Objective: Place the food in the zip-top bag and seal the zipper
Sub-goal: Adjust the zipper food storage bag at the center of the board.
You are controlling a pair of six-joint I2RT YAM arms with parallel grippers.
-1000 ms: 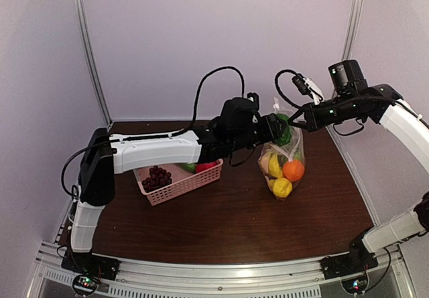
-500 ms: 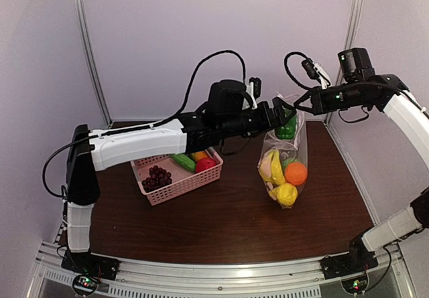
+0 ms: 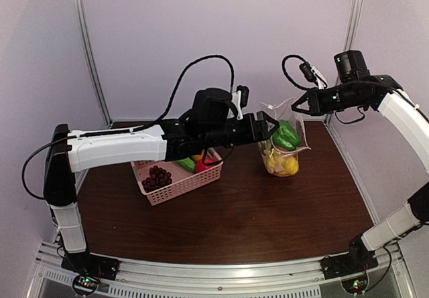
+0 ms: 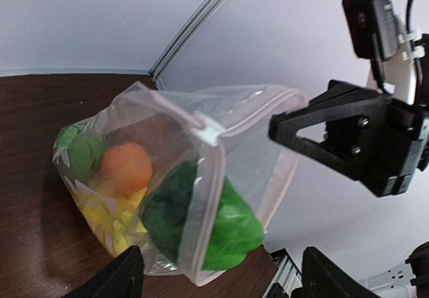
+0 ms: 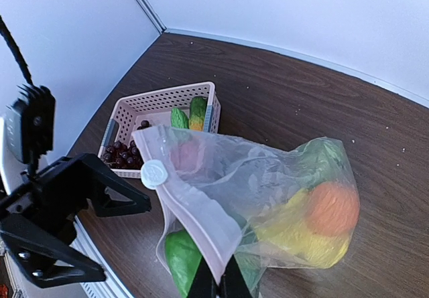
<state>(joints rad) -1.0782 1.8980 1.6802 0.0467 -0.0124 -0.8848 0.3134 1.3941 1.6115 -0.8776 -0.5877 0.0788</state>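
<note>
At the upper right of the top view, the right gripper [image 3: 295, 105] is pinching the mouth edge of the zip-top bag [image 3: 285, 152], its jaws clenched on the plastic. The bag is hanging from it over the far right part of the table [image 3: 234, 224]; whether its bottom is touching the wood I cannot tell. Inside the bag a green pepper [image 3: 287, 136] is lying on top, with yellow pieces [image 3: 288, 167] under it. In the left wrist view an orange [image 4: 127, 167] is showing beside them. The zipper [image 5: 188, 212] is standing open, and its white slider [image 5: 153, 173] is sitting at left centre of the right wrist view. The left gripper [image 3: 268, 126] is hovering just left of the bag's mouth, its jaws released and spread wide, gripping nothing. At left centre of the top view the pink basket [image 3: 179, 185] is sitting on the table, well apart from the bag. It is holding grapes [image 3: 156, 176], a cucumber [image 5: 179, 118] and a red piece [image 3: 203, 166].
</note>
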